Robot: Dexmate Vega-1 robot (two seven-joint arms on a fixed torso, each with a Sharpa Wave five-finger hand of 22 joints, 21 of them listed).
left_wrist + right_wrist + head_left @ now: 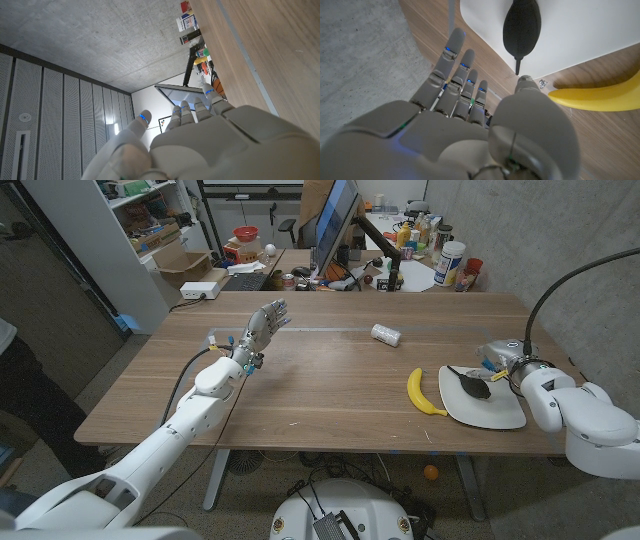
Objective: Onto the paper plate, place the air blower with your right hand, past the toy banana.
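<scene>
The black air blower point(474, 385) lies on the white paper plate point(495, 411) at the table's right side, its thin nozzle pointing toward the table's middle. In the right wrist view the air blower point(521, 26) rests on the paper plate point(580, 30), free of any grip. The yellow toy banana point(423, 393) lies just left of the plate, also seen as the toy banana point(600, 95). My right hand point(500, 361) hovers at the plate's far right edge, fingers point(457, 75) spread and holding nothing. My left hand point(262, 325) is raised over the left half of the table, open.
A small white cylinder point(385, 334) lies on the table beyond the banana. A grey tape line point(330, 328) runs across the far part of the table. A black cable point(560, 285) arcs over the right edge. A cluttered desk with a monitor point(335, 220) stands behind.
</scene>
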